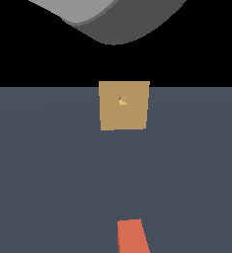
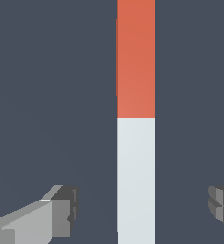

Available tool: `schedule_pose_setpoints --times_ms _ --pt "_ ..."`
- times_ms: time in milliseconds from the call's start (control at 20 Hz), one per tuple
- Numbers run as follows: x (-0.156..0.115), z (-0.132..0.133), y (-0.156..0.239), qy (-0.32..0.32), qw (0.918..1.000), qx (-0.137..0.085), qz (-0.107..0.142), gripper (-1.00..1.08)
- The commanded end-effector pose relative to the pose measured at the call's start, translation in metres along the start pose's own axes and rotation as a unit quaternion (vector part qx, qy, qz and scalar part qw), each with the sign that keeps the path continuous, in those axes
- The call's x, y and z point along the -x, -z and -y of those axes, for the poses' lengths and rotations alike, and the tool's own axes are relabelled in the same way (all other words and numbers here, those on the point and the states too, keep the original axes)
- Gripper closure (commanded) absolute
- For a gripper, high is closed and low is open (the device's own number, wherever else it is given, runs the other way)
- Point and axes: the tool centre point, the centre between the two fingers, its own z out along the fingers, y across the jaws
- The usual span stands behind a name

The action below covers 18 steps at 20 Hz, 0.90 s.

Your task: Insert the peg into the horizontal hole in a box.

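The tan box (image 1: 124, 112) stands on the grey-blue surface in the middle of the exterior view, its small square hole (image 1: 122, 101) showing lighter orange. The peg's orange-red end (image 1: 133, 236) shows at that view's lower edge, well apart from the box. In the wrist view the peg (image 2: 136, 119) lies flat on the surface, one half orange-red, the other white. My gripper (image 2: 142, 209) is open above the white half, with one finger (image 2: 61, 212) on each side of the peg and a clear gap to it. The gripper itself does not show in the exterior view.
A large grey rounded part of the arm (image 1: 112, 20) fills the top of the exterior view against a black background. The grey-blue surface (image 1: 48, 173) spreads around the box and the peg.
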Motion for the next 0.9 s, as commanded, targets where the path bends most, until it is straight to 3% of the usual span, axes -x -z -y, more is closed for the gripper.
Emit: schedule_pose_setpoints --times_ms 0,850 --pt "0.000 0.000 0.000 0.000 1.0000 0.000 0.000 -0.92" --pt "0.000 -0.001 -0.050 0.001 1.0000 0.000 0.000 -0.92"
